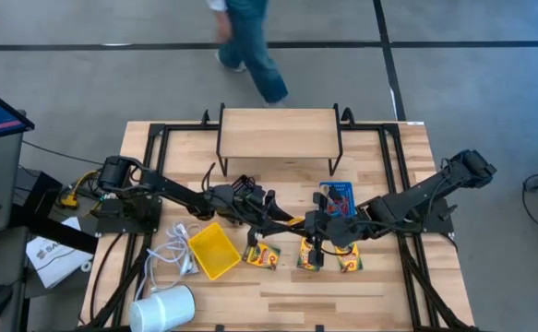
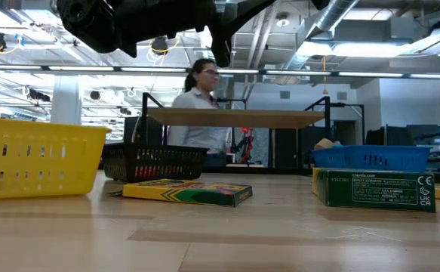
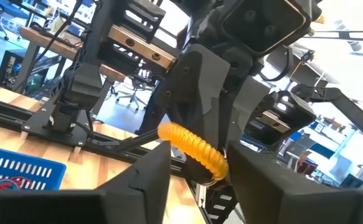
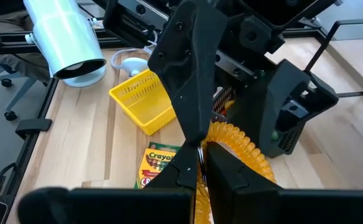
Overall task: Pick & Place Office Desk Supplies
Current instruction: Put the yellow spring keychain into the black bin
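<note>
A yellow coiled rubber-band ring [image 4: 237,144] hangs in the air between my two grippers over the middle of the table. My right gripper [image 4: 201,165] [image 1: 313,228] is shut on it. My left gripper [image 3: 197,168] [image 1: 282,221] is open, and the ring [image 3: 193,149] lies across the gap between its fingers; I cannot tell whether they touch it. Three crayon boxes [image 1: 262,255] [image 1: 310,255] [image 1: 349,259] lie flat on the table below. The yellow bin [image 1: 215,251], black bin [image 2: 155,162] and blue bin [image 1: 338,198] stand around them. My right gripper pinches the yellow ring between its two fingers at one stretch of the coil [image 4: 200,190], coming from the table's right side. The rest of the ring [image 4: 249,152] arches up beyond the fingertips, lifted clear of the table.
A white cylinder [image 1: 162,309] lies at the near left corner, with a white cable [image 1: 172,247] beside the yellow bin. A wooden shelf on a black frame [image 1: 278,134] stands at the far edge. A person [image 1: 250,41] walks beyond the table.
</note>
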### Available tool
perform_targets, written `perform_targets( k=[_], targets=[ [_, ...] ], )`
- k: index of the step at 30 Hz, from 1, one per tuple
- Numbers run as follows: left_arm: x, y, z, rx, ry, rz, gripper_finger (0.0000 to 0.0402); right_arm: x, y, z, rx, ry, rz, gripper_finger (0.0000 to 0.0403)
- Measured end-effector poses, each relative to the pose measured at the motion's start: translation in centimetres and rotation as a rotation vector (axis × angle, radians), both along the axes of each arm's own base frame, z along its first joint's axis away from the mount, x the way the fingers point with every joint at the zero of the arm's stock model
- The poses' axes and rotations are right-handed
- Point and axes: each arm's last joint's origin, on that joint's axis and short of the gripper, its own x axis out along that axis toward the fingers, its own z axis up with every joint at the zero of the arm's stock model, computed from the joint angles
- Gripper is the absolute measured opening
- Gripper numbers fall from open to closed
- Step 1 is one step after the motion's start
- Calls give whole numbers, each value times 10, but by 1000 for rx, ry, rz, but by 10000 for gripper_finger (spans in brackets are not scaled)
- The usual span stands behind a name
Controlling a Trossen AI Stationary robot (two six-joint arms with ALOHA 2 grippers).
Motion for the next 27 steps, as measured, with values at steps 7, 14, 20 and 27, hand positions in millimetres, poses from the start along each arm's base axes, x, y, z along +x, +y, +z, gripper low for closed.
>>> perform_targets(
  k=[7, 14, 20, 27],
  targets=[
    [0, 0, 0, 6, -4, -5, 96, 0, 0, 0, -1, 4, 1, 9],
    [0, 0, 1, 26, -14, -2, 67, 0, 0, 0, 5, 3, 0, 26],
    [0, 0, 2, 44, -27, 9, 41, 0, 0, 0, 9, 2, 2, 69],
    [0, 0, 2, 67, -40, 16, 16, -1, 3, 0, 11, -1, 13, 115]
  ],
)
